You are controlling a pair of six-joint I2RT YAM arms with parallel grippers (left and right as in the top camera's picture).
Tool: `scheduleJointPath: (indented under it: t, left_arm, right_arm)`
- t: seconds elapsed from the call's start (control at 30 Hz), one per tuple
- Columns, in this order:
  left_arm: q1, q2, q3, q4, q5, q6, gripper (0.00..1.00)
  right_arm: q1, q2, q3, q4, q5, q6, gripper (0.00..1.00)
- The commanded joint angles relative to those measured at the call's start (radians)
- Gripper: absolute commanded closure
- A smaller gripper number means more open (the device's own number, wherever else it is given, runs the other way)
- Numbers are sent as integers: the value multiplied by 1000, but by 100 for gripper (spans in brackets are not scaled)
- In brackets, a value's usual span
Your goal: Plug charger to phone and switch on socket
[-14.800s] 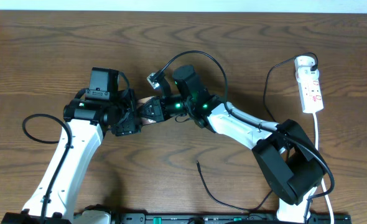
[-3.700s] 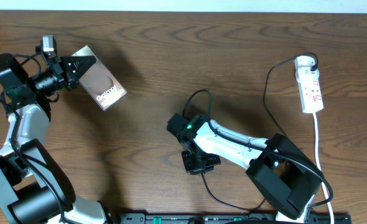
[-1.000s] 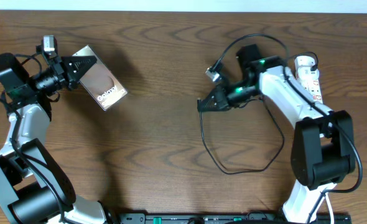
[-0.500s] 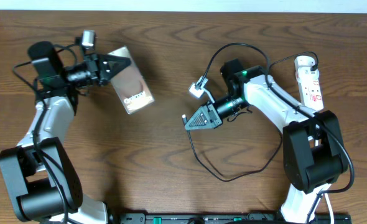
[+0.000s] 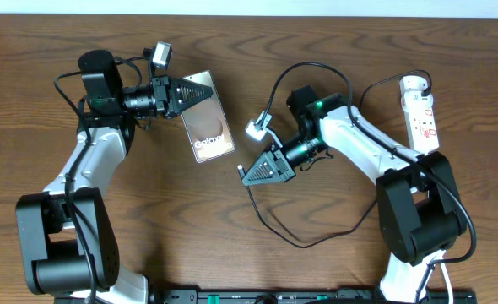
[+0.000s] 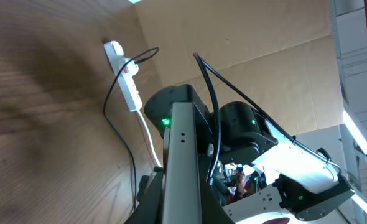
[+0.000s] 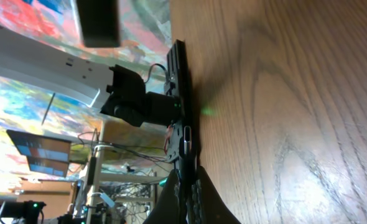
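Drawn closer than half a second ago: flat, glossy brownish phone [image 5: 207,128] clamped by its upper end in the left gripper [image 5: 184,91], plug end of the long thin black charger cable [image 5: 300,244] pinched in the right gripper [image 5: 251,175], near but apart, probably lining up for insertion, white power-strip socket [image 5: 419,114] at far right already holding the cable's other end.

The white-shelled left arm [image 5: 84,173] and right arm [image 5: 359,143] carry black joints and looping black cables [image 5: 308,65]. The left gripper [image 5: 205,89] and right gripper [image 5: 247,176] are black wedges. A green light [image 5: 318,105] glows on the right arm.
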State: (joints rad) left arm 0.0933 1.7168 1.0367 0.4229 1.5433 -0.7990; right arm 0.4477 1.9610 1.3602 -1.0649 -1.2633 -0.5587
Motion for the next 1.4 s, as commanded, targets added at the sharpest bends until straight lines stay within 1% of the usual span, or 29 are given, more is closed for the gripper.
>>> scheduleJointPath:
  t: [0.0,0.1,0.37,0.63,0.83,0.97,1.37]
  left_arm:
    - [-4,2,7,6,30,34,93]
    - [-5,2,7,6,30,60,93]
    - [-5,2,7,6,29,74,93]
    - [-5,2,7,6,29,74,93]
    - [-5,2,7,6,29,73,93]
    - [-5,2,7,6,30,73,93]
    - [-5,2,7,19,30,73,93]
  right_arm:
    - [18,5,-4,3,-66,-27,99]
    - [20,5,-4,15,-102,-43,99]
    - [29,5,-4,58,-164,-44,99]
    - [55,5,-4,97,-169,-41,99]
    - [61,5,-4,167,-169,32,99]
    - [65,5,-4,202,-169,55,99]
    - [67,5,-4,248,-169,64,99]
